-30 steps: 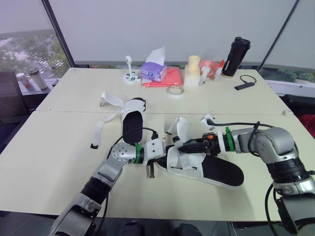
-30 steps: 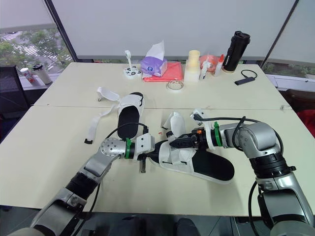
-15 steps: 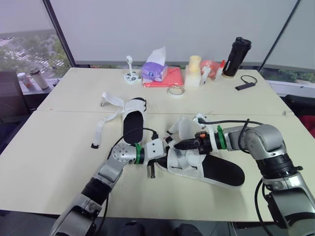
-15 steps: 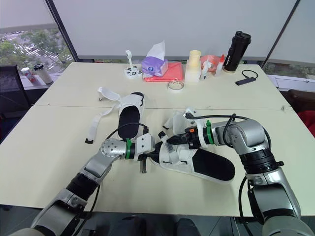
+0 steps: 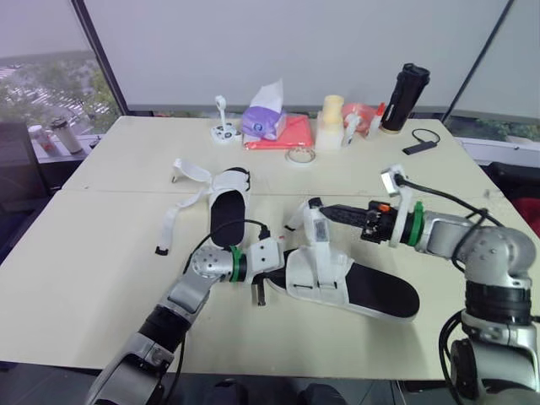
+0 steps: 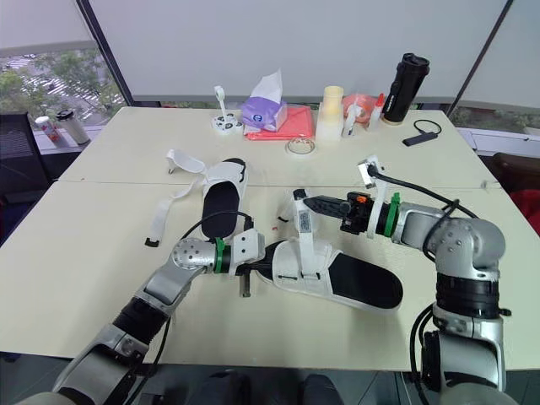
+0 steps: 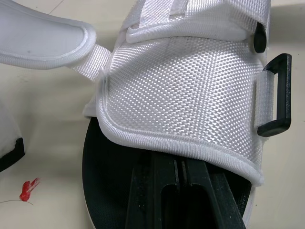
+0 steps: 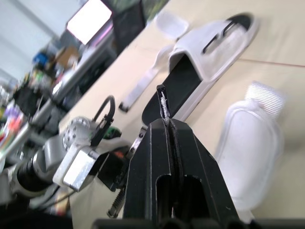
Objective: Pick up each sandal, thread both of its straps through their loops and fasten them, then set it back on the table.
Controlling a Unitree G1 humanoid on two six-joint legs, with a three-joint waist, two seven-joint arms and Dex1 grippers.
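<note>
The near white sandal with its black sole lies on the table between my arms. My left gripper is shut on its toe end; in the left wrist view the fingers clamp the black sole under the white woven upper. A black loop hangs at the upper's side. My right gripper is shut on the tip of one strap, which stands up from the sandal. The strap end pokes out between the fingers. A second sandal lies farther left with loose straps.
Along the far edge stand a purple tissue box, a red cloth, a tape roll, a cream bottle, a black flask and a small black device with a cord. A white brush holder sits left of the tissues.
My right gripper closed on the strap and drew back to the right and up, lifting the strap upright off the sandal. The left arm has stayed put.
</note>
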